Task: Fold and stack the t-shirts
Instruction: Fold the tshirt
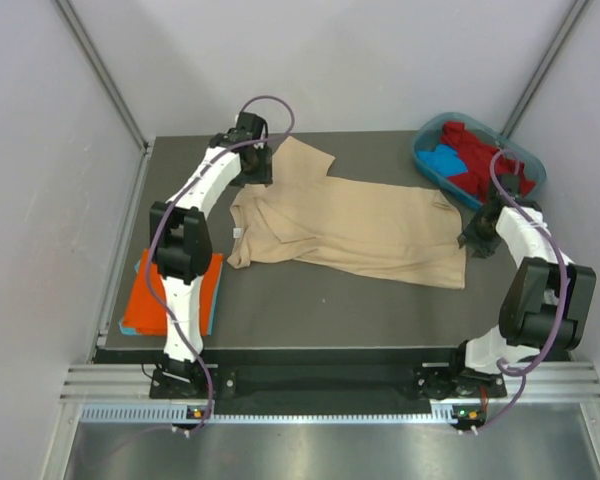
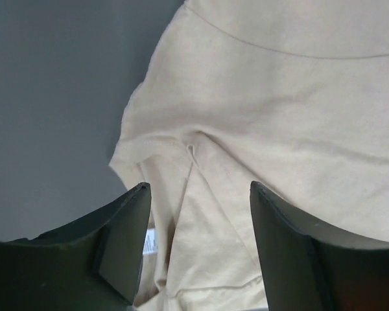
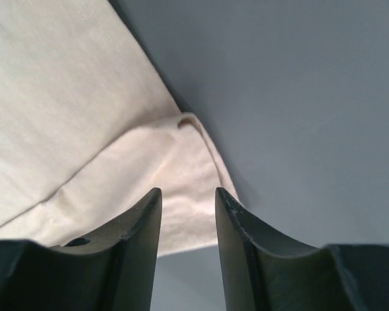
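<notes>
Top external alone shows the tub (image 1: 420,158); left fingers (image 2: 126,240), right fingers (image 3: 139,240) gape over beige t-shirt (image 1: 360,230).

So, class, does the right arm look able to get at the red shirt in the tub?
Probably yes. The red shirt lies uncovered in the open tub, just beyond the right gripper, which hangs open over a corner of the beige shirt; nothing stands between.

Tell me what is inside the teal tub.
Inside the teal tub lie a crumpled red t-shirt and a blue t-shirt beside it. Whatever is beneath them, and the tub's floor, is covered.
</notes>
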`<act>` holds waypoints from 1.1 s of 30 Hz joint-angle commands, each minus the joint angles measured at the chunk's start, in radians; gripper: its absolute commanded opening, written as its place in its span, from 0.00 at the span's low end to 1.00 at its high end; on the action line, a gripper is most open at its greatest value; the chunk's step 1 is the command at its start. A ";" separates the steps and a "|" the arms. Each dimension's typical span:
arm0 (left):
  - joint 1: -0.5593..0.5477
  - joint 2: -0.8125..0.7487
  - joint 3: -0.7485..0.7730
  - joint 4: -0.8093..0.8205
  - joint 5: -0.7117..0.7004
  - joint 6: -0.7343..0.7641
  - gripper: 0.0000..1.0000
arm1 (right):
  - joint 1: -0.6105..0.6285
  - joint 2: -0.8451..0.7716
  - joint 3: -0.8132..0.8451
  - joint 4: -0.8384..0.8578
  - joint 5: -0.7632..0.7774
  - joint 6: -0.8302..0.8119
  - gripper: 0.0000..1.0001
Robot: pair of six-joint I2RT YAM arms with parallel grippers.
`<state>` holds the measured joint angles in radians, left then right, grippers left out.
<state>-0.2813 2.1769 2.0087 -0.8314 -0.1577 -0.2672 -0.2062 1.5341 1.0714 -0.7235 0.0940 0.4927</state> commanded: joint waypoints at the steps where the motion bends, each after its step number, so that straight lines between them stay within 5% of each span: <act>1: -0.030 -0.208 -0.106 0.020 -0.054 -0.017 0.68 | -0.018 -0.120 -0.014 -0.057 -0.014 0.075 0.40; 10: -0.128 -0.570 -0.630 0.086 0.130 -0.055 0.65 | -0.022 -0.255 -0.229 -0.070 -0.059 0.243 0.41; 16: -0.154 -0.715 -0.832 0.153 0.181 -0.073 0.68 | -0.024 -0.230 -0.269 0.004 -0.031 0.267 0.42; 33: -0.153 -0.599 -0.947 0.258 0.182 -0.092 0.74 | -0.078 -0.178 -0.338 0.159 0.036 0.213 0.38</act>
<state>-0.4374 1.5658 1.0599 -0.6495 0.0254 -0.3504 -0.2718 1.3533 0.7326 -0.6308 0.1299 0.7212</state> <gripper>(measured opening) 0.739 0.388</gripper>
